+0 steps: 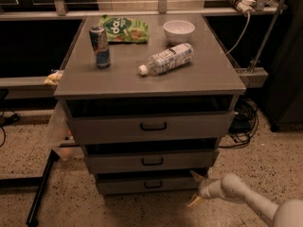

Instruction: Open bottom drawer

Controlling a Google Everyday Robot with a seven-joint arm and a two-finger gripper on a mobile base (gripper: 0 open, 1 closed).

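Note:
The grey cabinet has three drawers. The bottom drawer is the lowest and narrowest, with a small black bar handle. It stands out slightly, with a dark gap above its front. My gripper is low at the drawer's right end, just right of its front corner, on a white arm coming in from the lower right. Its two pale fingers are spread apart, one up and one down, holding nothing.
The middle drawer and top drawer are above. On the cabinet top are a can, a green chip bag, a white bowl and a lying bottle. Cables lie at right, a black bar at left.

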